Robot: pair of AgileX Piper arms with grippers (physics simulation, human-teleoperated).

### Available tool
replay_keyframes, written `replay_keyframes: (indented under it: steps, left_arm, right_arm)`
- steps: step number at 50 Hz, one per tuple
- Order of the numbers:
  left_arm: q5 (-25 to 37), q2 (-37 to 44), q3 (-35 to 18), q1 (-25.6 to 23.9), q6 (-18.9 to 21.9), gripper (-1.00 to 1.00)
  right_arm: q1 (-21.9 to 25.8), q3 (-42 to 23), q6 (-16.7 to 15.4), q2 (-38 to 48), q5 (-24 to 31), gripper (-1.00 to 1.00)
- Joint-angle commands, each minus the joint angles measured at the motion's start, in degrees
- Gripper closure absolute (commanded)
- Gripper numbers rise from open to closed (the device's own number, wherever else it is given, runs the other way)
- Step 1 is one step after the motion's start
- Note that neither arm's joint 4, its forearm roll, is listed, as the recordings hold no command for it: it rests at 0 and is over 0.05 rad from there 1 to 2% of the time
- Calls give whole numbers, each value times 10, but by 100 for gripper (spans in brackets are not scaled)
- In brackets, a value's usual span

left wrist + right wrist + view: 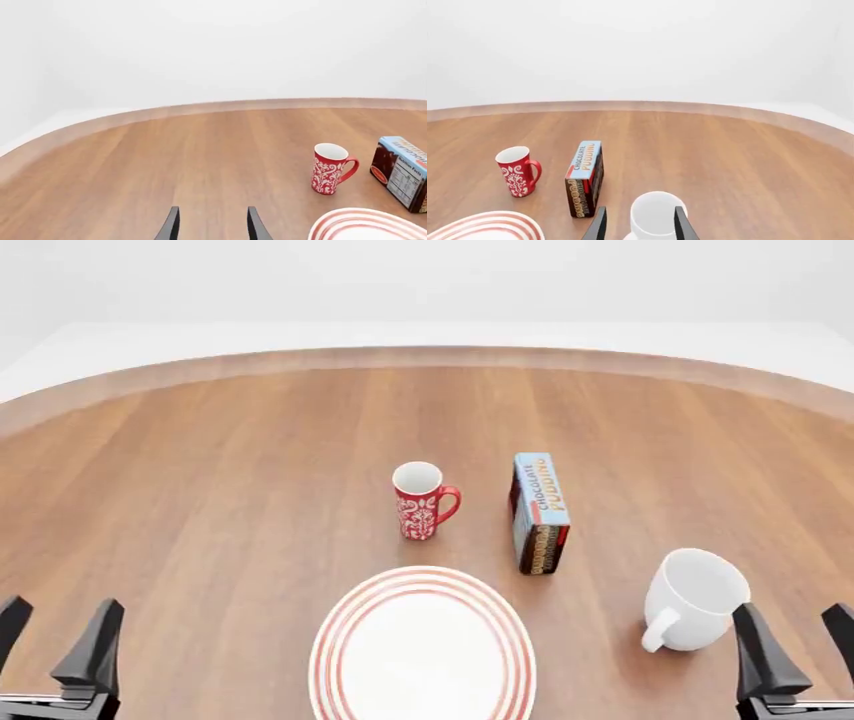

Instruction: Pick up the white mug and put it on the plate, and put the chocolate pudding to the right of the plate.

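Observation:
The white mug (694,598) stands upright at the right front of the table, handle toward the front-left; the right wrist view shows the white mug (654,214) just beyond my fingertips. My right gripper (797,640) is open just to the front-right of it, holding nothing. The plate (423,644) lies at the front centre. The chocolate pudding (539,510) box stands behind and right of the plate, seen again as the chocolate pudding (586,176) and the chocolate pudding (402,171). My left gripper (54,632) is open at the front left, holding nothing, far from everything.
A red mug (422,500) with white floral pattern stands upright behind the plate, left of the pudding box, its handle pointing right. The wooden table's curved far edge (427,355) runs across the back.

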Motion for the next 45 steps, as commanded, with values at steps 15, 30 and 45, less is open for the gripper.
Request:
replay_keyframes:
  steps: [15,30,45]
  left_arm:
    - [-50,78,-35,-44,29,-100]
    - [-129,176,-66,-98,43,-100]
    - [-178,255,-108,-163,50,-100]
  right_arm:
    - [2,-1,2,1,-2,-100]
    - [3,-1,3,2,-3,-100]
    - [5,-1,1,1,-3,-100]
